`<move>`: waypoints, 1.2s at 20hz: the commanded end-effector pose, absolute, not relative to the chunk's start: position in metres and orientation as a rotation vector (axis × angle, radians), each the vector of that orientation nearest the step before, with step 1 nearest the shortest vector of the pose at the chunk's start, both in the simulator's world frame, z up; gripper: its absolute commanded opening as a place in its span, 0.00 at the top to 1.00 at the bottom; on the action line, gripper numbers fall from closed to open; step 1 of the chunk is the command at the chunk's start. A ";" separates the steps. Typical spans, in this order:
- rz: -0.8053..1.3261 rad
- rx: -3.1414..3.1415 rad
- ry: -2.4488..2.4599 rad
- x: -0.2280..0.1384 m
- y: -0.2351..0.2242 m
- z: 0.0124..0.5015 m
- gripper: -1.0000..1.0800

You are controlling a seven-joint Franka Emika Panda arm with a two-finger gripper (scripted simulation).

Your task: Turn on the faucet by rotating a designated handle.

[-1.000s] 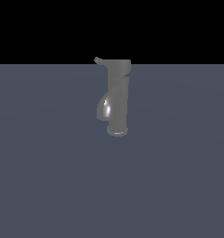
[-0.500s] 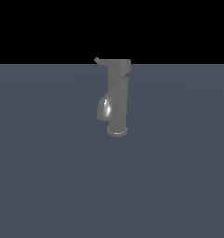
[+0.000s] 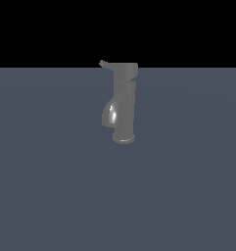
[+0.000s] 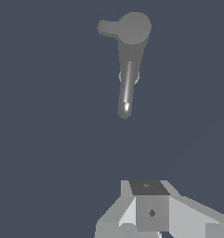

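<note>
The faucet [image 3: 123,105] stands upright on the flat blue-grey floor [image 3: 51,186], a little above the middle of the exterior view, its flared round base resting on that surface and its cylindrical top cap rising just past the line where the floor meets the black background. It is dark grey and glossy, with a bright highlight on the short curved spout [image 3: 110,113] that bulges from its side toward the exterior view's left. The handle [image 3: 103,63] is a thin grey stub sticking out from the top cap, also toward the exterior view's left and angled slightly upward; it is far smaller than the body. In the wrist view the faucet [image 4: 130,60] is seen from above, the round cap uppermost, the handle [image 4: 105,28] projecting sideways from it and the spout running away from the cap with a shining streak along it. The gripper [image 4: 150,218] shows only in the wrist view, as white and grey blocks at the frame's edge, well apart from the faucet and touching nothing; its fingertips are within the frame, but whether the claw is spread or closed cannot be told.
</note>
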State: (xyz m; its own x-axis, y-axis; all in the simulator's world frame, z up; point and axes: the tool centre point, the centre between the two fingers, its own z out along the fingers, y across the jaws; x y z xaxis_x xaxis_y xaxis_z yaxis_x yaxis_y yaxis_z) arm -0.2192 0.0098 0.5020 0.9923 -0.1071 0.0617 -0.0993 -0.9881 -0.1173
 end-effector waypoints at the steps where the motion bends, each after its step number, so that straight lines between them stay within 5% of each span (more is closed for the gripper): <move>1: -0.087 -2.999 0.220 -0.209 0.010 0.501 1.00; 24: 0.151 -2.680 1.116 -0.066 0.007 0.452 1.00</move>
State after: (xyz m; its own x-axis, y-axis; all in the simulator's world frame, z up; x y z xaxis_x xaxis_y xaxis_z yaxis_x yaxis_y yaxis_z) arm -0.0756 0.0070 0.4578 0.7364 -0.6545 -0.1714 -0.6766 -0.7131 -0.1838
